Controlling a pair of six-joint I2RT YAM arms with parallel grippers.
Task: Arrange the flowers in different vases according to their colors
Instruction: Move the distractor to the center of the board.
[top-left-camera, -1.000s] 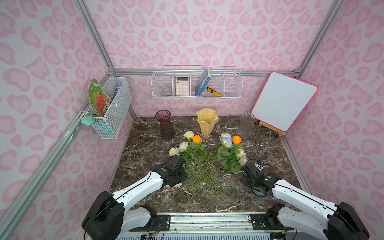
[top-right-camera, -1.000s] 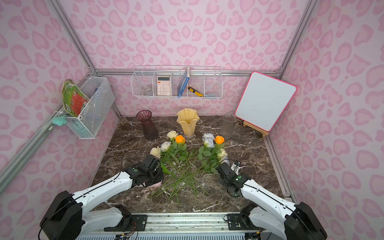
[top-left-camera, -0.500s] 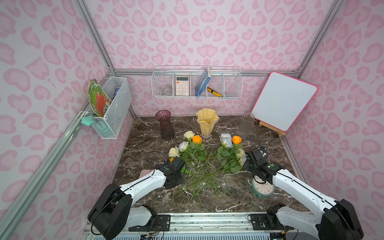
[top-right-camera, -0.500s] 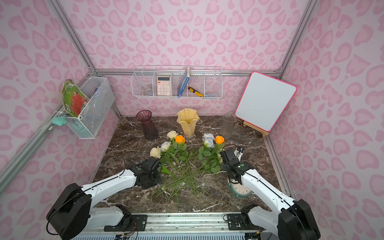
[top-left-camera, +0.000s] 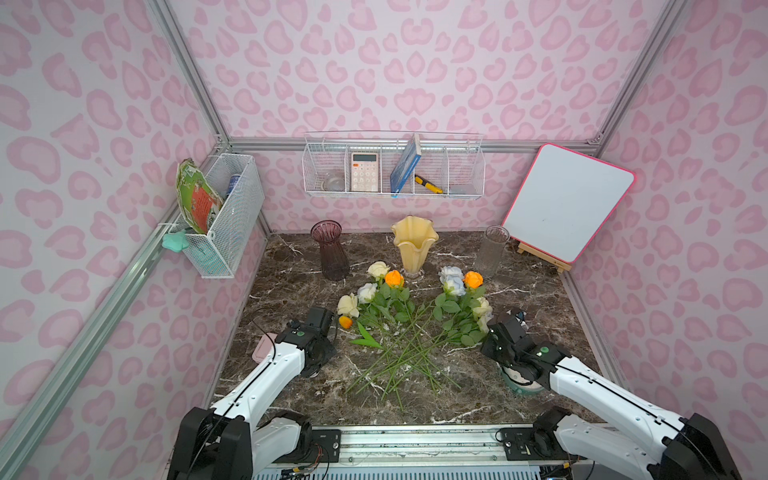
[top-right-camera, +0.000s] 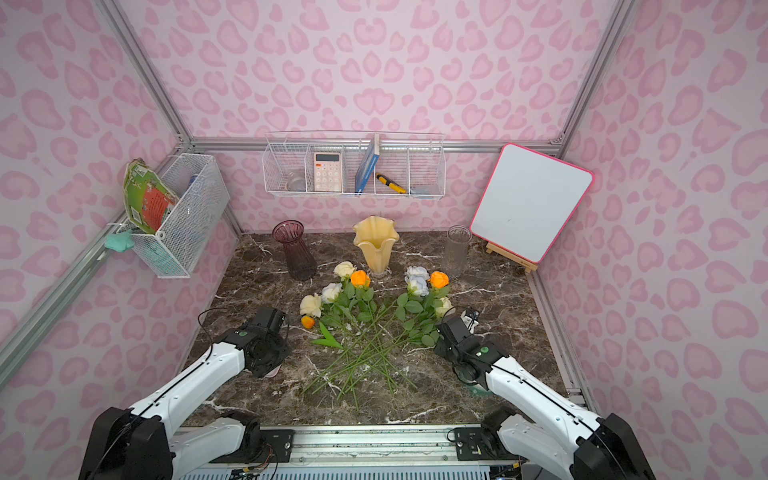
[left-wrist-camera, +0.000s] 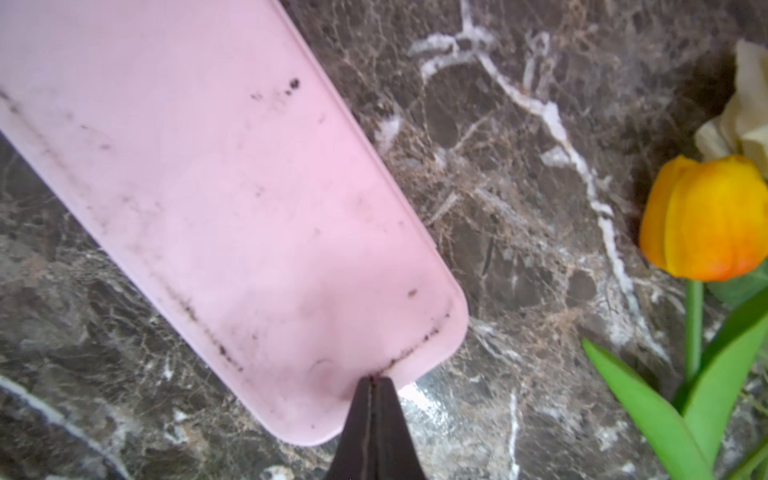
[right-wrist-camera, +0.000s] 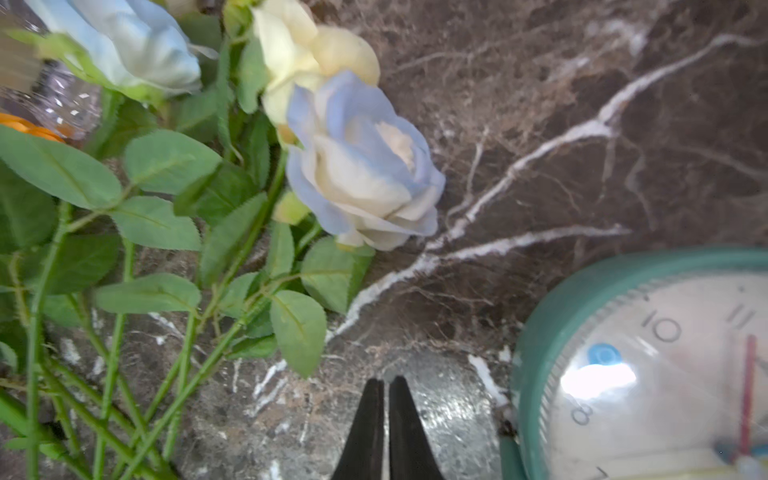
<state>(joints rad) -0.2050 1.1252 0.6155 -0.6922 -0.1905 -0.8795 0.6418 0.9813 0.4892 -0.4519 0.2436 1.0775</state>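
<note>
My right gripper (right-wrist-camera: 386, 388) has just come beside the heap of green-stemmed artificial roses (top-left-camera: 399, 316) on the dark marble table (top-left-camera: 291, 266), yet it is closed, empty, and my left gripper (left-wrist-camera: 376, 388) holds a flat pink object, so the ribbed purple glass vase (top-left-camera: 331, 251), wavy yellow vase (top-left-camera: 414, 245) and clear glass cylinder (top-left-camera: 492, 251) wait unfilled.

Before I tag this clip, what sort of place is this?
Likely a staged robot test booth, not a real room: pink printed wall panels in an aluminium frame, around a marble-look tabletop.
</note>
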